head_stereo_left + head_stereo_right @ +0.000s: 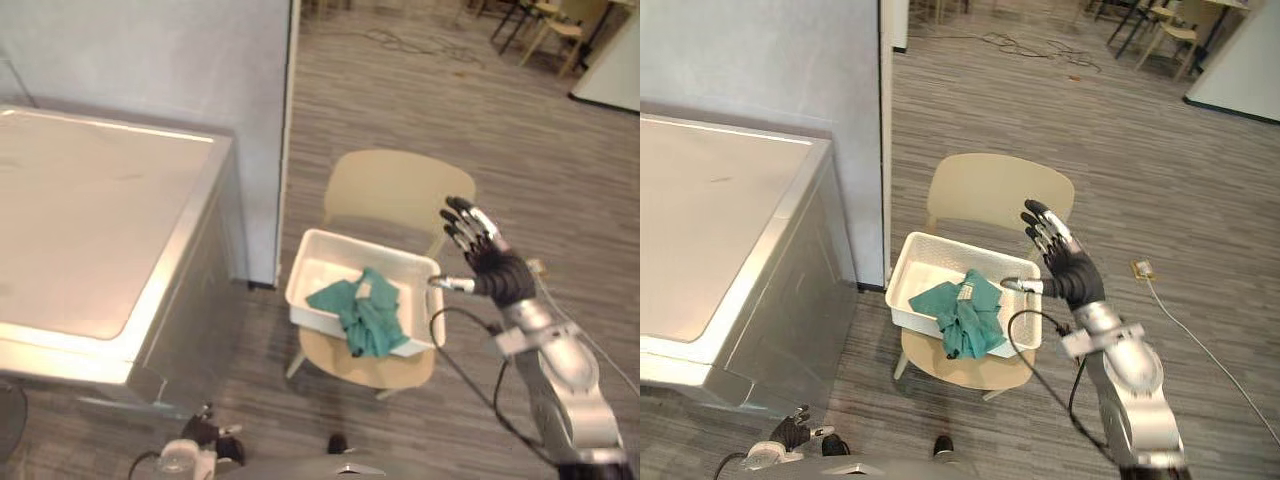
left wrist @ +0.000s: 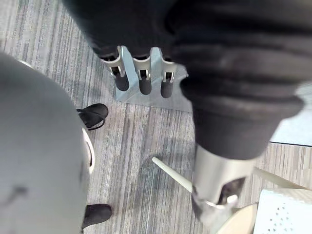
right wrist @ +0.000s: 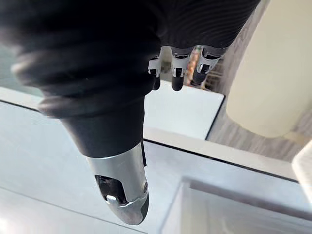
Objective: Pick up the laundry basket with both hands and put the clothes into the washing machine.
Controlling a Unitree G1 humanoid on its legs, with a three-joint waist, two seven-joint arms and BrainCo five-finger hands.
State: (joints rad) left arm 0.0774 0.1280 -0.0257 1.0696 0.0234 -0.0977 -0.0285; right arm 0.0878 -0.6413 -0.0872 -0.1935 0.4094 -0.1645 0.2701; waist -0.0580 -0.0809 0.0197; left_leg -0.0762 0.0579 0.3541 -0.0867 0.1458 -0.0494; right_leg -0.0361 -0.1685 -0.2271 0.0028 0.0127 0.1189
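White laundry basket (image 1: 325,262), quantity one, is seated on one beige chair (image 1: 395,190). One teal clothes bundle (image 1: 365,315) is heaped against its front rim; the tag print is too small to read. The right hand (image 1: 482,252) is raised, fingers straight and spread, just beside the right rim. The left hand (image 2: 145,85) is hung straight-fingered over open grey floor (image 1: 520,130). One washing machine (image 1: 90,220) is sited left.

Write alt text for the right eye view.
The robot's right hand is raised open beside the right end of a white laundry basket, which holds green clothes and sits on a beige chair. A silver washing machine stands to the left; the left hand hangs low.
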